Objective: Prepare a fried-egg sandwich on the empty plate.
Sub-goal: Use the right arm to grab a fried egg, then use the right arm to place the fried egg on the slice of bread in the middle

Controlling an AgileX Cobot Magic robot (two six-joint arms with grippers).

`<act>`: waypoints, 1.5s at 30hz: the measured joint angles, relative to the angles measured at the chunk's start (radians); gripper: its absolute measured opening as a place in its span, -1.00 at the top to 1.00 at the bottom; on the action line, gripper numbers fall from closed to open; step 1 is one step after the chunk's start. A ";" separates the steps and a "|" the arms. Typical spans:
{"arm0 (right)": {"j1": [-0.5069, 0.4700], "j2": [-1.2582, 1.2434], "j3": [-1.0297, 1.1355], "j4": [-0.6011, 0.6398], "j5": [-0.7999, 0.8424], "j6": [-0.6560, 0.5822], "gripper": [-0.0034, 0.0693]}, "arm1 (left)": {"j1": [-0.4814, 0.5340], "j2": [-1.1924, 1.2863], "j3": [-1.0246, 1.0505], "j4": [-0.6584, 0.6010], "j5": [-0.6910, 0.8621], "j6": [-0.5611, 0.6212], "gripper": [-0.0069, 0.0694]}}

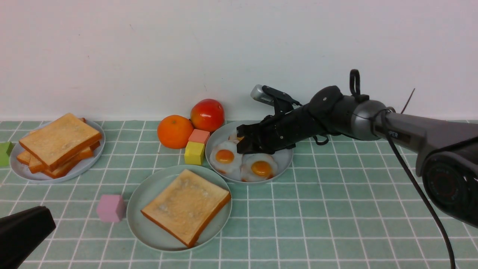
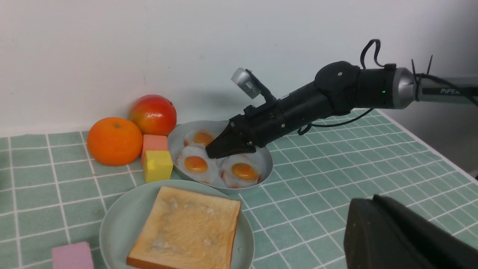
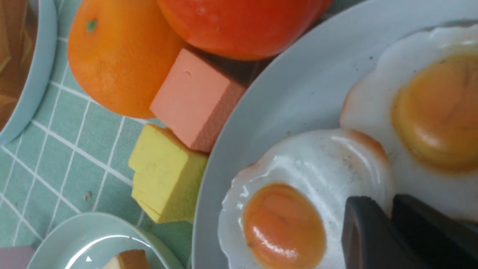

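The pale mint-green plate point(image 1: 139, 220) near the table's front holds one toast slice point(image 1: 185, 206). More toast slices point(image 1: 59, 144) are stacked on a grey-blue plate point(image 1: 22, 173) at the left. Behind the mint plate, a second grey-blue plate point(image 1: 283, 158) carries three fried eggs. My right gripper point(image 1: 244, 144) reaches down onto it, its jaws drawn nearly together with a thin strip of the left egg's point(image 3: 298, 209) white pinched between them point(image 3: 392, 203). Low at the front left, my left gripper point(image 2: 368, 203) is shut and holds nothing.
An orange point(image 1: 174, 131) and a red fruit point(image 1: 207, 114) stand by the wall, with a salmon block point(image 1: 199, 136) and a yellow block point(image 1: 194, 153) touching the egg plate's left rim. A pink cube point(image 1: 110, 208) sits left of the mint plate and a green block point(image 1: 4, 153) at the far left.
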 joint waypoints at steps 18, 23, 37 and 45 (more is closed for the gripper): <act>0.055 -0.232 0.026 -0.122 0.286 0.001 0.67 | 0.000 0.000 0.000 0.048 0.092 0.000 0.80; 0.136 -0.232 0.111 -0.129 0.260 0.006 0.67 | 0.000 0.000 0.000 0.056 0.092 0.000 0.80; 0.207 -0.202 0.175 -0.062 0.060 0.046 0.67 | 0.000 0.000 0.000 0.060 0.090 0.000 0.79; 0.207 -0.149 0.179 -0.066 0.042 0.174 0.27 | 0.000 0.000 0.000 0.058 0.090 0.000 0.77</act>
